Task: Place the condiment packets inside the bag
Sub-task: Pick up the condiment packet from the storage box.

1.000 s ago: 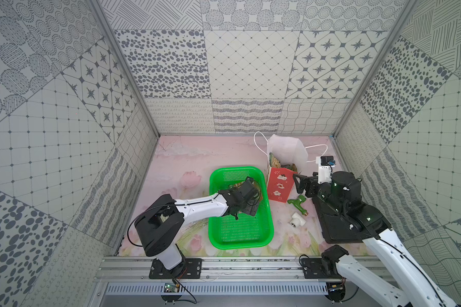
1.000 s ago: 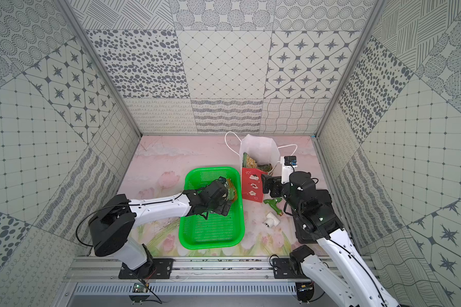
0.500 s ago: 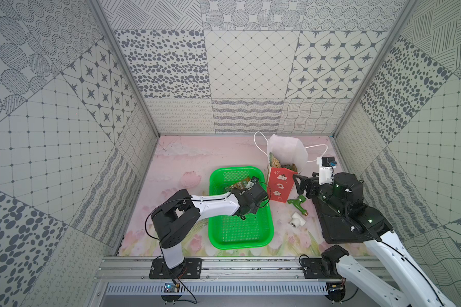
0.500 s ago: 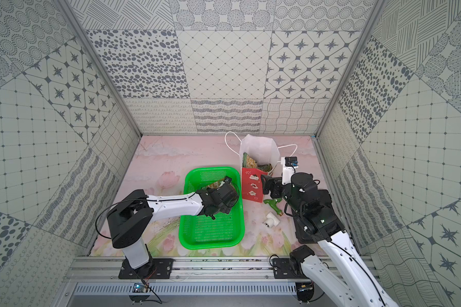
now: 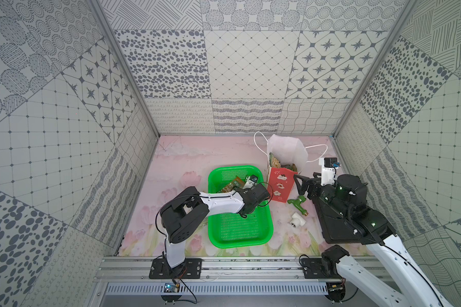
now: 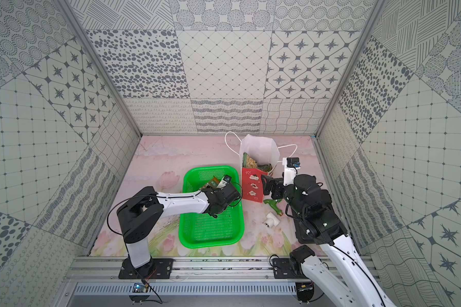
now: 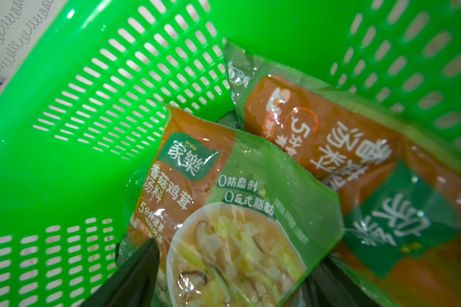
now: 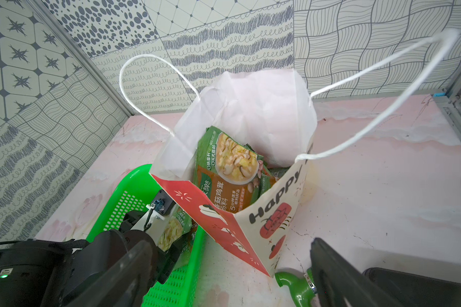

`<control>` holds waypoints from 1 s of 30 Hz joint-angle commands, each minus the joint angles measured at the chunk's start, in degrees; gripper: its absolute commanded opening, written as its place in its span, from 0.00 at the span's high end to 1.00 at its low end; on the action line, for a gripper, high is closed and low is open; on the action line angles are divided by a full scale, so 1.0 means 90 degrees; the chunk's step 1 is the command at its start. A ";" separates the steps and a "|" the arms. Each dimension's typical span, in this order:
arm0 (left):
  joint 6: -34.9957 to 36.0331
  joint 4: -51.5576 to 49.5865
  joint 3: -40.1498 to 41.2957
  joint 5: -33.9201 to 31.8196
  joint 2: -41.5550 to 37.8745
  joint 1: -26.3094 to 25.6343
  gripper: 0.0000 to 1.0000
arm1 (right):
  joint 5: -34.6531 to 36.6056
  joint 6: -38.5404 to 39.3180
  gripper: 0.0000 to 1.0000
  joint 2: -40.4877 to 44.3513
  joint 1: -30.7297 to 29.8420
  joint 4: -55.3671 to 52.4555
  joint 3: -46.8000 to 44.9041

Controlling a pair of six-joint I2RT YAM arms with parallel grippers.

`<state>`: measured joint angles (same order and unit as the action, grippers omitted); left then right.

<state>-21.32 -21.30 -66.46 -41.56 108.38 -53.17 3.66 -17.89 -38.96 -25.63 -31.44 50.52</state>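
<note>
Inside the basket point(image 7: 51, 172), against one end wall, two condiment packets point(image 7: 232, 212) lie overlapping. They are flat, glossy, crinkled film sachets in green and orange, with white lettering and a pictured mushroom soup. Others of the kind stand on edge in the bag point(image 8: 264, 111), upright just beside one corner of the basket.

Bag: paper, red printed front, white inside, mouth open, white cord handles point(image 8: 155, 87).

Basket: bright green moulded plastic, slotted mesh walls.

Left gripper point(image 7: 237, 255), within the basket: jaws parted, one dark finger at each side of the upper packet.

Right gripper point(image 5: 304, 183), beyond the bag from the basket: jaws wide apart.
</note>
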 commanded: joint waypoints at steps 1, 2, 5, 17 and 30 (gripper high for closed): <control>0.0199 -0.0442 -0.0216 0.0369 0.0229 0.0116 0.10 | -0.0061 -0.0085 0.05 0.0083 0.0027 0.0300 -0.0063; 0.0202 -0.0665 -0.0280 0.0533 0.0276 0.0116 0.07 | -0.0074 -0.0083 0.05 0.0090 0.0030 0.0299 -0.0065; 0.0183 -0.0875 -0.0359 0.0812 0.0302 0.0116 0.02 | -0.0084 -0.0083 0.04 0.0081 0.0035 0.0295 -0.0065; -0.0201 -0.1611 -0.0858 -0.0420 0.0832 0.0236 0.28 | -0.0158 -0.0075 0.04 0.0076 0.0060 0.0327 -0.0083; -0.0492 -0.1636 -0.0521 -0.1131 -0.0011 0.0224 0.59 | -0.0184 -0.0074 0.04 0.0071 0.0089 0.0358 -0.0106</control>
<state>-23.94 -32.42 -72.23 -46.70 111.02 -51.51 2.44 -18.04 -38.72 -25.19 -31.33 50.06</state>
